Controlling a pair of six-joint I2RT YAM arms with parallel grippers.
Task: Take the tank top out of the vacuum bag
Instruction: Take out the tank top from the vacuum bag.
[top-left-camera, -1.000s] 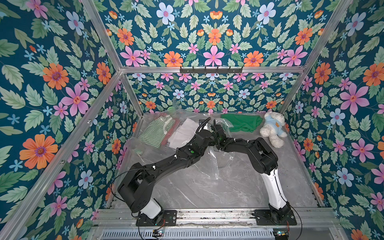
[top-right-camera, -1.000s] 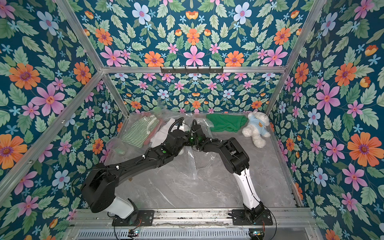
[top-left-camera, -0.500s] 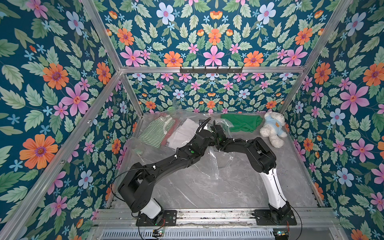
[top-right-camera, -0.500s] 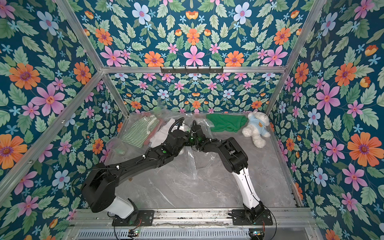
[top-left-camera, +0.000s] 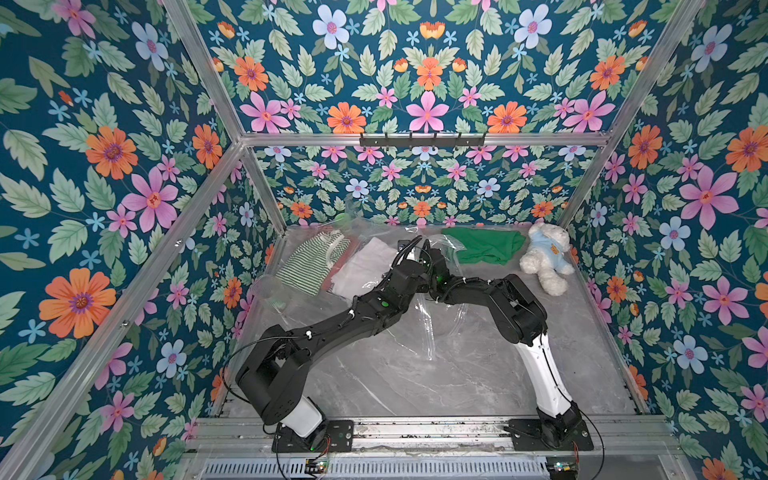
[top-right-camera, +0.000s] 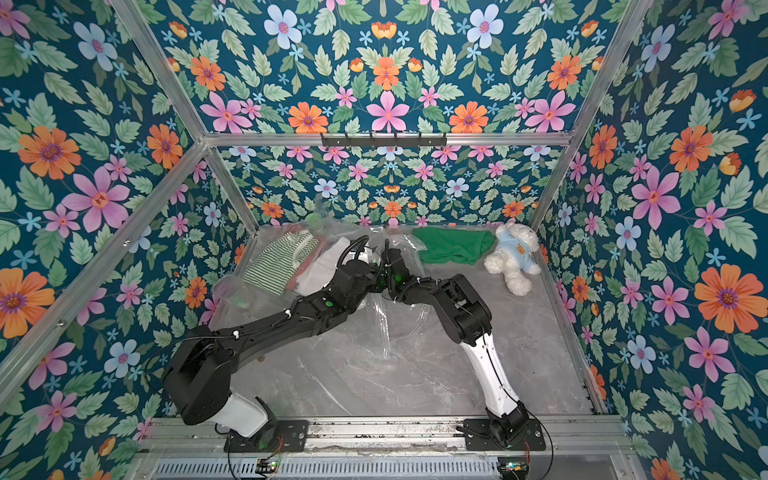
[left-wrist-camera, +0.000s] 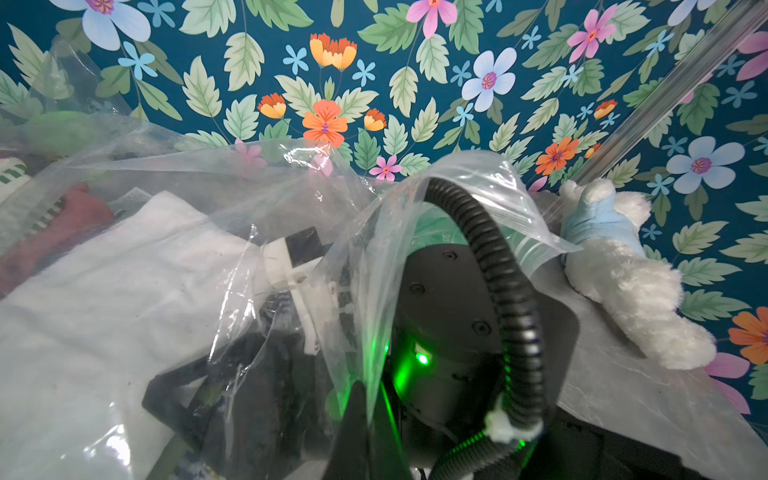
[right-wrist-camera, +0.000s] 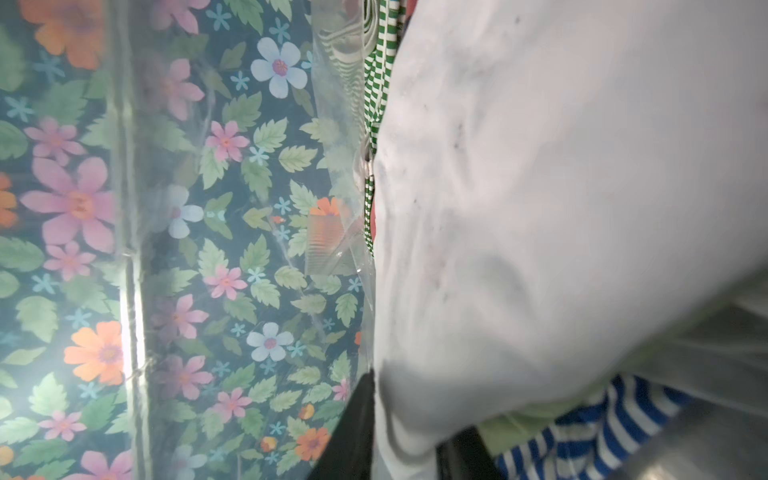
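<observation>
The vacuum bag (top-left-camera: 291, 299) (top-right-camera: 232, 291) lies clear and crinkled at the back left, with folded garments inside. I cannot tell which one is the tank top. My left gripper (left-wrist-camera: 368, 399) is shut on a raised flap of the bag's film (left-wrist-camera: 415, 232) at its mouth. My right gripper (right-wrist-camera: 407, 444) is inside the bag. Its two black fingers (right-wrist-camera: 357, 436) stand partly apart, with a fold of the white garment (right-wrist-camera: 561, 187) (top-left-camera: 365, 266) between them. A green-striped garment (top-left-camera: 311, 262) (right-wrist-camera: 374, 83) and a red one (left-wrist-camera: 62, 224) lie beyond the white one.
A green cloth (top-left-camera: 486, 247) and a white teddy bear in a blue shirt (top-left-camera: 544, 257) (left-wrist-camera: 623, 270) lie outside the bag at the back right. A blue-striped cloth (right-wrist-camera: 582, 432) shows beside the right gripper. Floral walls enclose the marble table (top-left-camera: 415, 374) on three sides.
Both arms stay at the bag's mouth, almost unmoved. The right forearm has edged slightly to the left.
</observation>
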